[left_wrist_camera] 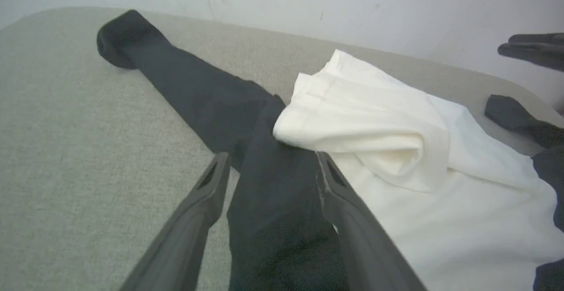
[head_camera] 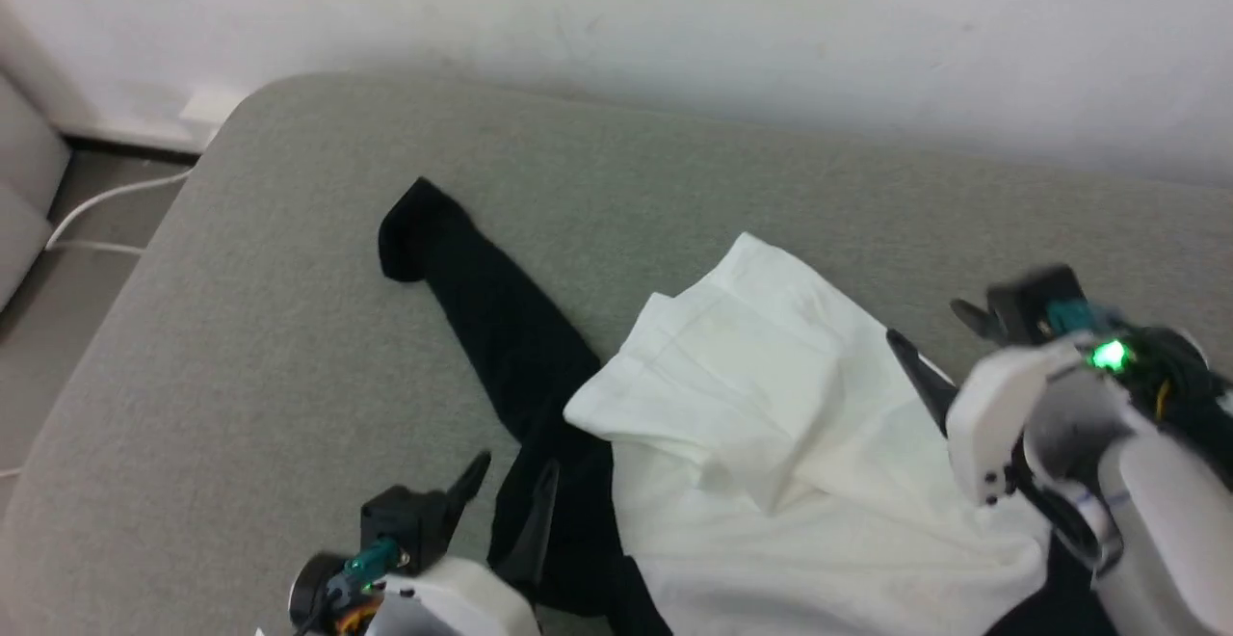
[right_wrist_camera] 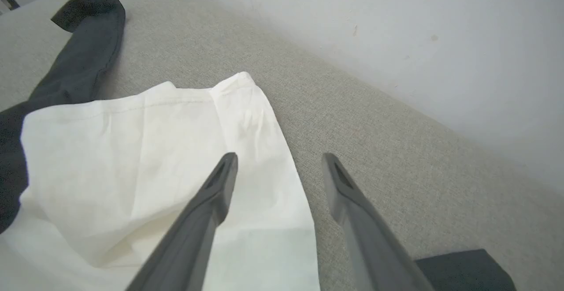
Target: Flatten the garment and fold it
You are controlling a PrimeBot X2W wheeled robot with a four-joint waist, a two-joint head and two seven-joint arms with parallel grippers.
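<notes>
Between the fingers of the left gripper [left_wrist_camera: 272, 161] runs one long black sleeve [left_wrist_camera: 189, 88] of the garment [head_camera: 771, 424]. It goes from under the tips out across the grey cushion [head_camera: 270, 347] to a cuff well beyond them. The jaws are spread wide, one finger on each side of the sleeve, gripping nothing; I can't tell whether they brush the cloth. Just right of those fingers the white body [left_wrist_camera: 374, 119] lies bunched, with a flap doubled back over itself. My read: we're in the flatten step, with no folding begun. That sleeve looks roughly laid out, and the body is the problem. The next move likely needs a pinch on the flap's free hem or corner, then a pull away from the bunch to lay it single-layer. The right gripper [right_wrist_camera: 278, 161] is also wide open and empty. Its left finger hangs over the white edge and its right finger over bare cushion, so the hem line passes between the tips. A second dark sleeve piece [right_wrist_camera: 462, 269] sits near the base of that right finger.
</notes>
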